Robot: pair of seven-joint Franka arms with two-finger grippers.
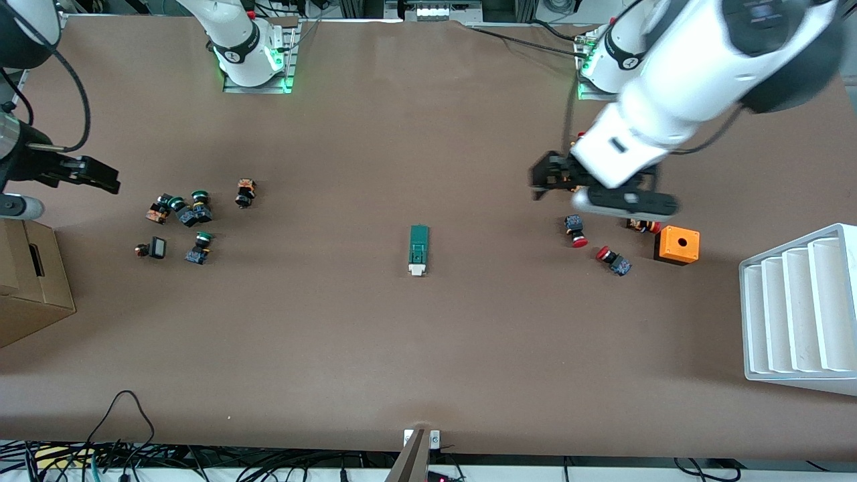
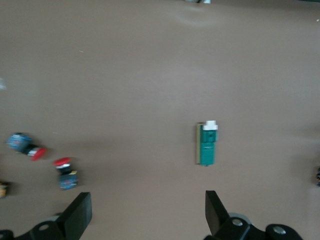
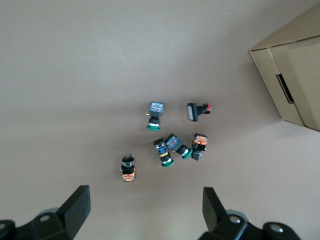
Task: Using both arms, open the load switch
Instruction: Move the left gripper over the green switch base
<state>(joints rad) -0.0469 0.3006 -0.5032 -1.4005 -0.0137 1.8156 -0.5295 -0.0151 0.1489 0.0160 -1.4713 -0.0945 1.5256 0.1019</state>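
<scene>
Grippers were both spread wide and held nothing. Left gripper [image 1: 546, 177] hung over bare table near the red buttons [image 1: 576, 231], at roughly two o'clock from the load switch [image 1: 418, 250]; its fingers [image 2: 77, 215] stood well apart in the wrist view. Right gripper [image 1: 100, 175] hung at the right arm's end of the table, above the green buttons [image 1: 187, 211], at about ten o'clock from the switch. The switch lay flat mid-table, untouched, white end toward the front camera. An orange box [image 1: 677, 245] sat beside the red buttons; a cardboard box [image 1: 27, 281] stood near the green ones.
</scene>
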